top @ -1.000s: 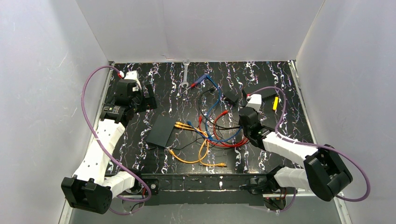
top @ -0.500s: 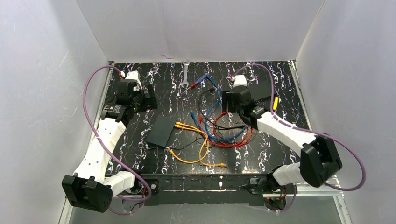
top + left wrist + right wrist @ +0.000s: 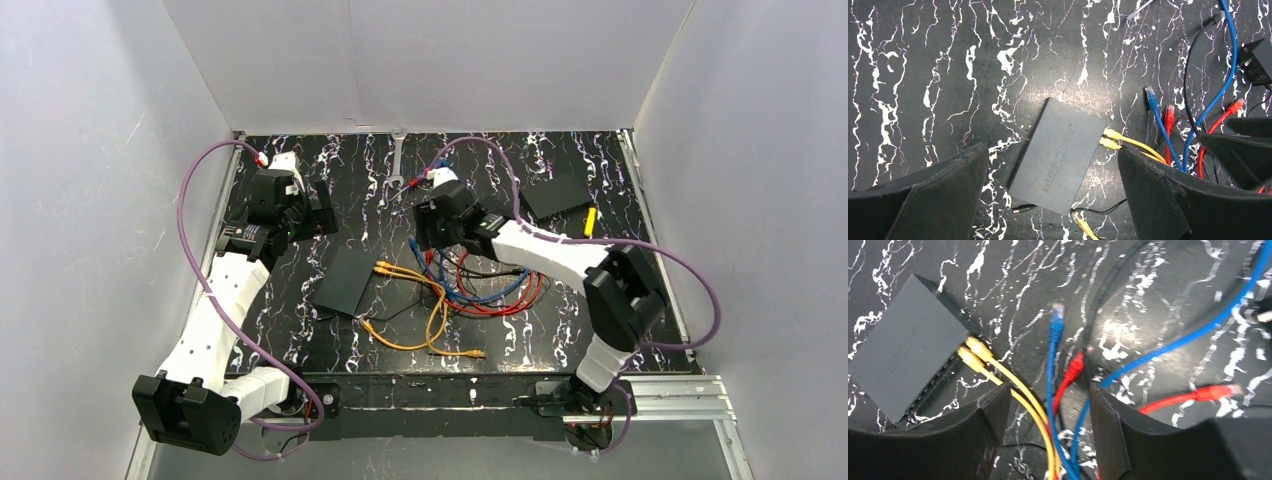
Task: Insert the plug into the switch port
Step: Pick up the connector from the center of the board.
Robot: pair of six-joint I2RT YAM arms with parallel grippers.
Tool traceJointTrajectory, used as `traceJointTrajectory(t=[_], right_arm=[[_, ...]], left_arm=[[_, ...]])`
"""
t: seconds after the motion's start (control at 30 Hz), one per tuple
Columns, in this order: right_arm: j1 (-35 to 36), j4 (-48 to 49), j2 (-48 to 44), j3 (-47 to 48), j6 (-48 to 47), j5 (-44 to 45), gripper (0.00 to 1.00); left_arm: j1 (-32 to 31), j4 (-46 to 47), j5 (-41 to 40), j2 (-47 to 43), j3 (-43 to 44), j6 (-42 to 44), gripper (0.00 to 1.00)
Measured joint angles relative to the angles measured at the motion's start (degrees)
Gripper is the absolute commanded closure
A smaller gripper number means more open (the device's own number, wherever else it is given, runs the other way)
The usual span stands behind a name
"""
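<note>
Switch (image 3: 343,280) lies flat on marbled table (image 3: 290,335), left of centre, with two yellow plugs (image 3: 973,352) seated in its right-side ports. Left gripper (image 3: 1050,152) hangs above switch, jaws spread wide, grasping nothing. Right gripper (image 3: 1049,390) over cable tangle (image 3: 470,290) right of switch, fingers apart, empty. Loose blue plug (image 3: 1055,322) and red plug (image 3: 1075,365) lie just ahead of its tips.

Black table top (image 3: 330,345) with white marble-like streaks. Plain white walls close it in: left wall (image 3: 100,150), back wall (image 3: 430,60), right wall (image 3: 760,150). Metal rail (image 3: 670,385) along near edge. Even light, soft glare patch (image 3: 1048,90) on the surface.
</note>
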Motion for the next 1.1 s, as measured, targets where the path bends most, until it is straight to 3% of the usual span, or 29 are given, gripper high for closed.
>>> traceJointTrajectory(t=[0.47,1.1], right_arm=[[2.3,4.8,15.3,6.1,3.7,-0.2,0.51],[2.3,8.7,20.5,6.9,3.4,2.6,0.60]], left_arm=[[0.0,0.0,0.3,0.0,0.0,0.0,0.01],[0.0,0.0,0.9,0.0,0.0,0.0,0.01]])
